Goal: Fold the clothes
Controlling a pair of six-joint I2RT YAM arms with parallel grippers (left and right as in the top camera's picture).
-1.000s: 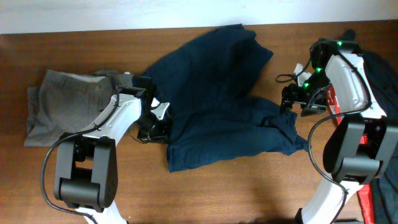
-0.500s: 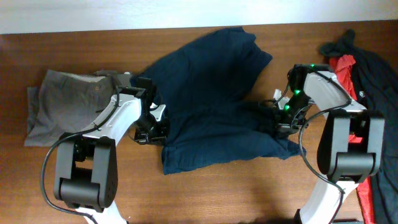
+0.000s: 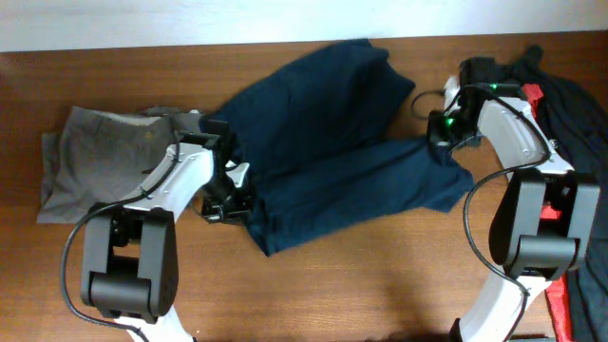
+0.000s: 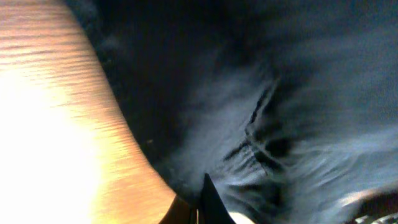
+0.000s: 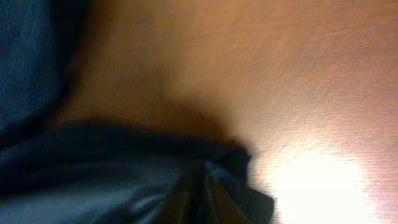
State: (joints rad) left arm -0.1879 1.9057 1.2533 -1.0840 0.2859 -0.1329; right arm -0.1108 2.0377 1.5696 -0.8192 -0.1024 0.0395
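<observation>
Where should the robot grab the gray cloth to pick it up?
The gray cloth is probably best gripped at its near left corner, coming in from the left. It lies flat there, with bare table beside the edge. Its right side is crowded by the left arm and the blue cloth.

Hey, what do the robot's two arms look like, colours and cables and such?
Both arms match: white shell links on the left arm and right arm, black cylindrical joints and bases, and a thin black cable looping beside each. Green lights glow near the right wrist. No readable markings.
</observation>
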